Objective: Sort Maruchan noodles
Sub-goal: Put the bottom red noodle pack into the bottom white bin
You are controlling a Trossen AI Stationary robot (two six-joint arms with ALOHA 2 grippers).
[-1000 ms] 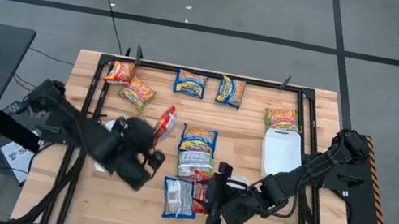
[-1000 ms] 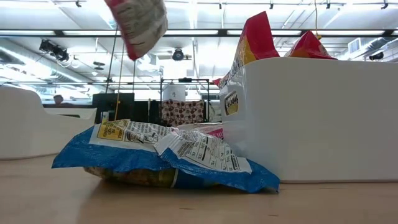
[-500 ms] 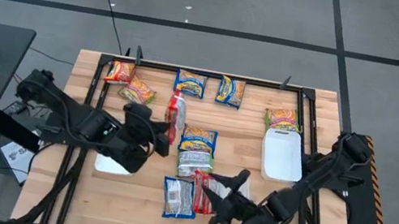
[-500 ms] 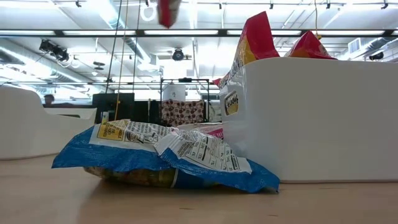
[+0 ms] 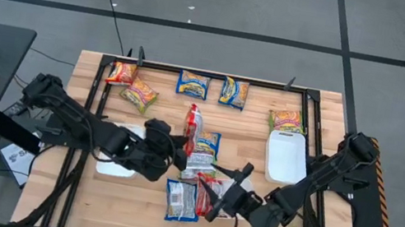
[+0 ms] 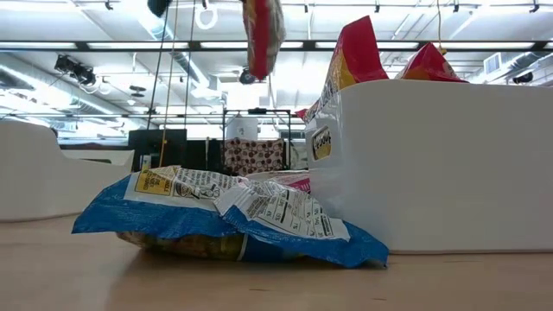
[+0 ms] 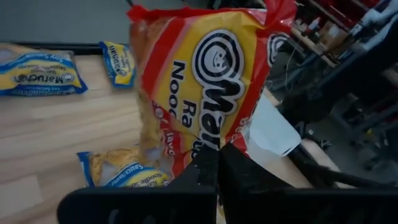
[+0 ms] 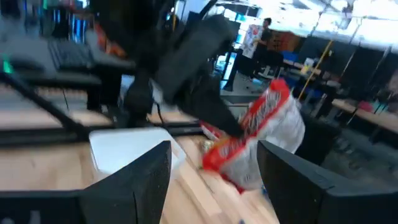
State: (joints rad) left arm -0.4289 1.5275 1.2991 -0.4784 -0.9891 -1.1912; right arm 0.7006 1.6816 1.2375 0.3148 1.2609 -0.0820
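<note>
Two tools worked: left tool (image 5: 179, 153) clamped a red Maruchan packet (image 5: 193, 125) aloft; right tool (image 5: 231, 195) hovered, fingers apart, over the tabletop (image 5: 250, 130).

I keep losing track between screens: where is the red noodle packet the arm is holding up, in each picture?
High view: red packet mid-table, in left gripper.
Low view: hanging at top.
Left wrist: fills centre.
Right wrist: centre-right.
Shared landmark: white tray.

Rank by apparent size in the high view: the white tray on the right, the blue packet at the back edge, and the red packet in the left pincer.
1. White tray, largest.
2. Blue packet.
3. Red packet, seen edge-on as it hangs from the left pincer, so it only looks narrowest; its true size is unsure.
</note>
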